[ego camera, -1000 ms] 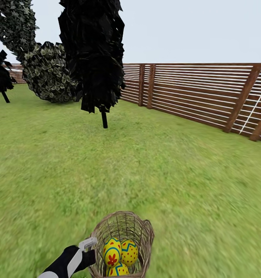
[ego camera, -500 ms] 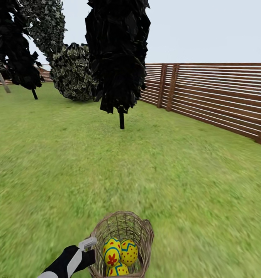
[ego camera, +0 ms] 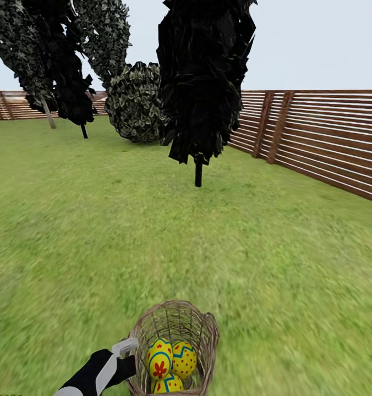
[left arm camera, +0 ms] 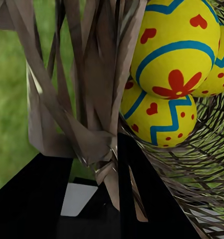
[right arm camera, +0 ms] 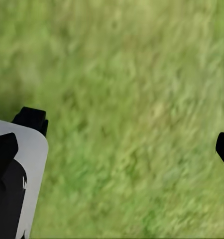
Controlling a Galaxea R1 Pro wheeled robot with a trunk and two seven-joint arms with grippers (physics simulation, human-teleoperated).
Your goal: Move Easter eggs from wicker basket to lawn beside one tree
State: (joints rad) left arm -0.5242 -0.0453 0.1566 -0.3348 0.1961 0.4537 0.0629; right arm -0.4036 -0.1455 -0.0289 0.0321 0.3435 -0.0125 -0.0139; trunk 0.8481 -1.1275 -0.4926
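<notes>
1. The left gripper (ego camera: 132, 358) is clamped on the wicker basket (ego camera: 205, 330) at its rim. In the left wrist view the dark fingers (left arm camera: 137, 189) sit on either side of the woven wall, so the jaws are nearly closed with only the wicker between them.
2. All three eggs (ego camera: 172, 360) are inside the basket, touching one another: two side by side and one lower, partly cut off by the edge of the head view. The wrist view shows them piled against the lattice wall (left arm camera: 92, 99) just beside the grip.
3. Judging from this, the basket is being carried whole with the eggs in it — one trip to a tree instead of three. The grip on the rim leaves the mouth free, so the eggs can be lifted out afterwards.
4. The right gripper (right arm camera: 122, 144) hangs over bare lawn (right arm camera: 127, 74). Its jaws are wide apart and hold nothing, which leaves it free to pick the eggs out.
5. Ahead, across the open lawn (ego camera: 252, 247), stands a thin-trunked tree with black leaves (ego camera: 205, 82). A round bush (ego camera: 136, 102) sits behind it, and more trees (ego camera: 54, 49) stand far off to the left. A slatted wooden fence (ego camera: 329, 137) runs along the right.
6. The unloading has not begun, since no egg lies on the grass. I would guess the robot needs to get near a tree first, then set the basket down close to the trunk — a tilt on the way could spill the eggs.
</notes>
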